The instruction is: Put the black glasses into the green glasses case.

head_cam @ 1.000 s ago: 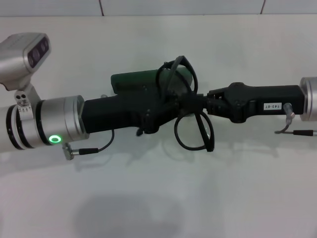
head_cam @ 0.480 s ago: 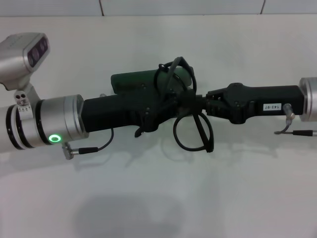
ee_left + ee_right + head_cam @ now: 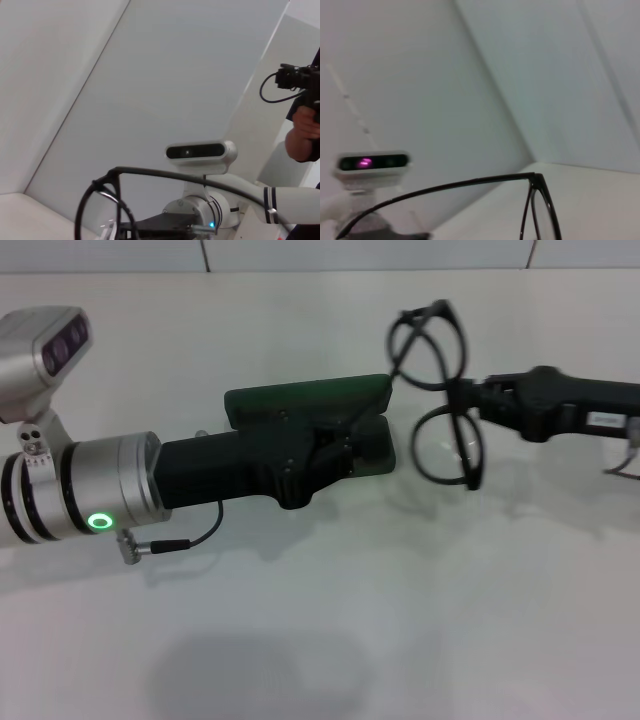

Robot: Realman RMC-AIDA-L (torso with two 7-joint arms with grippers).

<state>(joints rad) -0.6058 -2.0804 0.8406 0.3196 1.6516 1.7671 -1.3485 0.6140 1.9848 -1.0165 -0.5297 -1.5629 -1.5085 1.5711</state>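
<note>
The black glasses (image 3: 446, 390) hang in the air to the right of the green glasses case (image 3: 300, 400), apart from it. My right gripper (image 3: 470, 400) comes in from the right and is shut on them at the bridge, one lens toward the back and one toward the front. The case lies on the white table. My left gripper (image 3: 335, 445) reaches in from the left and lies over its front part, hiding much of it. The glasses also show in the left wrist view (image 3: 102, 200) and the right wrist view (image 3: 537, 210).
The white table (image 3: 320, 640) spreads all round, with a wall line at the back. A thin cable (image 3: 180, 538) hangs under my left wrist. In the left wrist view a person's hand (image 3: 302, 137) holds a camera at the side.
My right gripper has pulled the glasses away from the case and my left gripper, to the right and toward the back. The left arm has barely moved.
</note>
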